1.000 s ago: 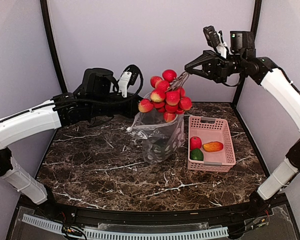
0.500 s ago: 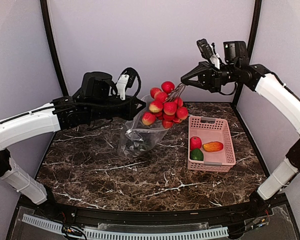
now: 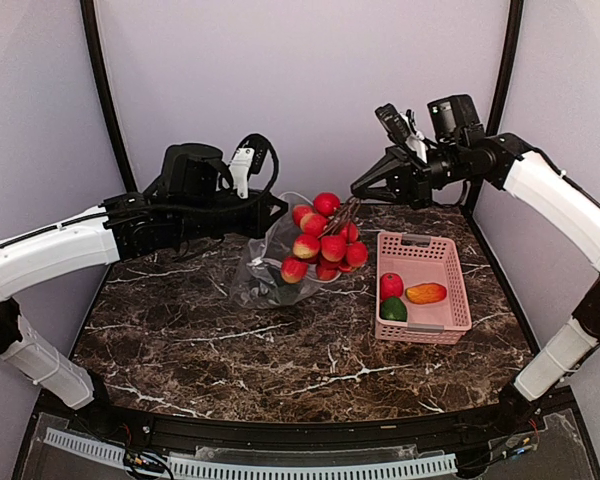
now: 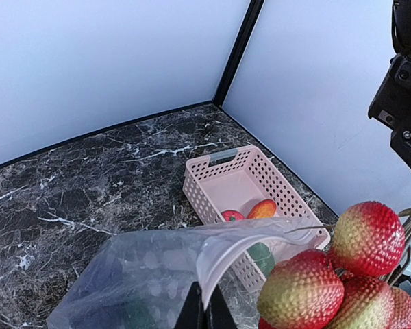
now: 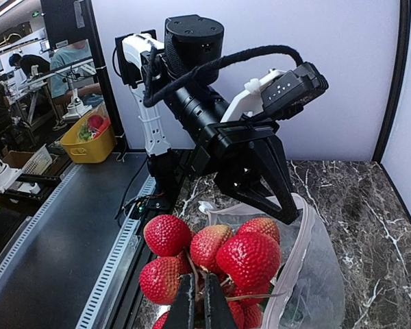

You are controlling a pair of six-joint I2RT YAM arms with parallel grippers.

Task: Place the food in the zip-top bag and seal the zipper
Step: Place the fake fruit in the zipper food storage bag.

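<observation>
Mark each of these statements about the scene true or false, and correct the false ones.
1. The right gripper holds the grape bunch by its stem. True.
2. The pink basket is empty. False: the basket holds a strawberry, an orange piece and a green pepper.
3. The left gripper pinches the rim of the zip-top bag. True.
4. The grape bunch lies on the table. False: it hangs from the right gripper beside the bag's open rim.
5. The basket sits on the left arm's side of the bag. False: it sits on the right arm's side.
</observation>
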